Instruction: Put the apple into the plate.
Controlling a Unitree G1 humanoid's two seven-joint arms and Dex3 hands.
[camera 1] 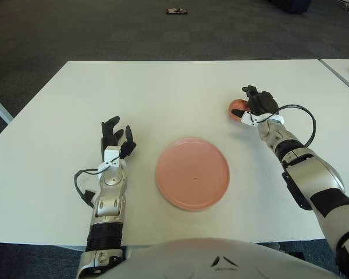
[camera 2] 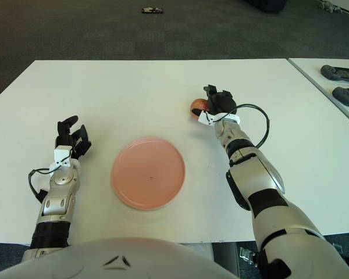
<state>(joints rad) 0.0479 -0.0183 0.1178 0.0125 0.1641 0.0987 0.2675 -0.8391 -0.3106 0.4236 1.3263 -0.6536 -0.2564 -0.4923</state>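
Observation:
A reddish apple [camera 1: 237, 107] sits at the right side of the white table [camera 1: 163, 93]. My right hand [camera 1: 255, 106] is against the apple's right side. Its dark fingers curl behind the apple and its thumb lies in front, open around it a little above the table. The apple also shows in the right eye view [camera 2: 196, 106]. A round pink plate [camera 1: 192, 172] lies empty at the table's front centre, to the left of and nearer than the apple. My left hand [camera 1: 116, 138] shows to the left of the plate, fingers spread and empty.
A second table stands at the far right with two dark devices [camera 2: 340, 72] [camera 2: 346, 94] on it. A small object [camera 1: 176, 10] lies on the dark carpet beyond the table. A black cable [camera 1: 305, 119] loops off my right wrist.

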